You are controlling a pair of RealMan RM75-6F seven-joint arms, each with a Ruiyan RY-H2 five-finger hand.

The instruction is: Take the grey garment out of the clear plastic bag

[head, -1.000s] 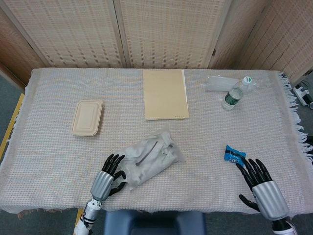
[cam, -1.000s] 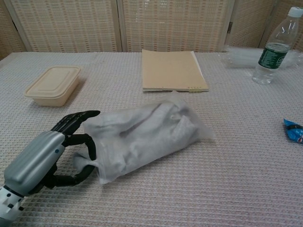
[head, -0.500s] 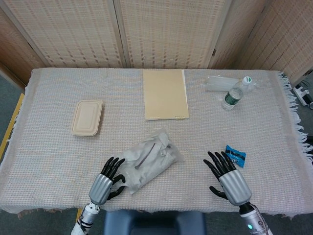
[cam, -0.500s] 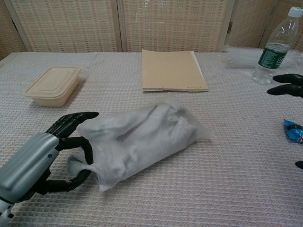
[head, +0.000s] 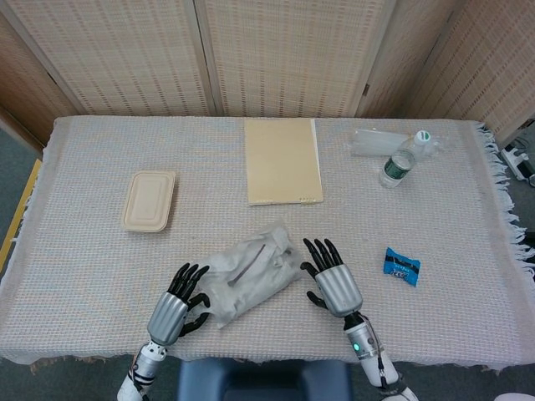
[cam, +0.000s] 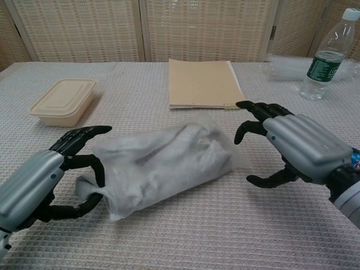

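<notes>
- Clear plastic bag [head: 251,274] with the grey garment [cam: 169,160] inside lay near the desk's [head: 468,209] front edge, at about six o'clock from the tan folder [head: 282,160].
- The left robot hand [head: 177,302] sat at the bag's eight o'clock end, fingers curled around the plastic there; whether it truly gripped, I could not tell.
- The right robot hand [head: 330,278] hovered released at the bag's three o'clock side, fingers spread.
- A beige lidded box [head: 150,200] sat at ten o'clock of the bag.
</notes>
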